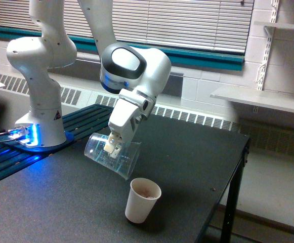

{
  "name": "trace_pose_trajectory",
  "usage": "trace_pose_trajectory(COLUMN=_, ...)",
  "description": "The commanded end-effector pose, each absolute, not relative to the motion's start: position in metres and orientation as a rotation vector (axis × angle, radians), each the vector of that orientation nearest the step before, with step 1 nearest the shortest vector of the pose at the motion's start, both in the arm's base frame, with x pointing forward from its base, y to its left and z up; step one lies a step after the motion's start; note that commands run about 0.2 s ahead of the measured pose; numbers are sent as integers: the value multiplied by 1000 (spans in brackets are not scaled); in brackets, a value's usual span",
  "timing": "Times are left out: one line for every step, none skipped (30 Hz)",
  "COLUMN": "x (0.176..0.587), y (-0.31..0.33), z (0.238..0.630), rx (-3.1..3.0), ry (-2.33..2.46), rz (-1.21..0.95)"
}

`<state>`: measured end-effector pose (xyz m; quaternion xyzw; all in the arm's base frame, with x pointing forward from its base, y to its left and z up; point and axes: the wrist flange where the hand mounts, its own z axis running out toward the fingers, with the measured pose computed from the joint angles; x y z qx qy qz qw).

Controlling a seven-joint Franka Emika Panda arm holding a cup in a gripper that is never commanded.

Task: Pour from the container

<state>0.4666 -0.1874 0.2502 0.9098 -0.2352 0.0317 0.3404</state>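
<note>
The gripper (112, 146) stood clamped on the tilted clear plastic tumbler (111, 156); it looked emptied into the leaning white paper cup (142, 200); righting the tumbler seemingly came next.

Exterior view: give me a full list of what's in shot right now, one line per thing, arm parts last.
Tumbler: one, clear plastic, tipped with its rim low toward the paper cup, held above the table; looks nearly empty.
Paper cup: one, white, on the table near the front edge, leaning, pinkish-brown bits inside.
Table: one, black top, black legs.
Window blinds: one set, white, behind the arm.
Wall shelves: two, pale, at the exterior view's right.
Radiator grille: one, white, along the wall.
Arm base: one, white, blue light at its foot, at the exterior view's left.
Claw: one, white, shut on the tumbler.
</note>
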Motion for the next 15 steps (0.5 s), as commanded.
trace_pose_trajectory(x=471, y=-184, z=252, rx=2362, ry=-572, rz=80)
trace_pose_trajectory(x=471, y=-183, z=251, rx=2364, ry=-569, rz=79)
trace_pose_trajectory(x=471, y=-183, z=251, rx=2364, ry=-569, rz=79)
trace_pose_trajectory(x=471, y=-183, z=251, rx=2365, ry=-568, rz=80)
trace_pose_trajectory(x=471, y=-183, z=251, rx=2366, ry=-567, rz=82)
trace_pose_trajectory(x=472, y=-182, z=251, rx=2369, ry=-564, rz=83)
trace_pose_trajectory(x=472, y=-182, z=251, rx=2370, ry=-564, rz=84)
trace_pose_trajectory(x=472, y=-182, z=252, rx=2371, ry=-564, rz=85)
trace_pose_trajectory(x=472, y=-182, z=252, rx=2373, ry=-564, rz=87)
trace_pose_trajectory(x=472, y=-182, z=252, rx=2374, ry=-567, rz=87)
trace_pose_trajectory(x=472, y=-183, z=252, rx=2376, ry=-570, rz=88)
trace_pose_trajectory(x=472, y=-183, z=253, rx=2378, ry=-573, rz=91)
trace_pose_trajectory(x=472, y=-184, z=253, rx=2380, ry=-576, rz=94)
trace_pose_trajectory(x=471, y=-185, z=254, rx=2384, ry=-582, rz=98)
trace_pose_trajectory(x=470, y=-186, z=254, rx=2386, ry=-588, rz=101)
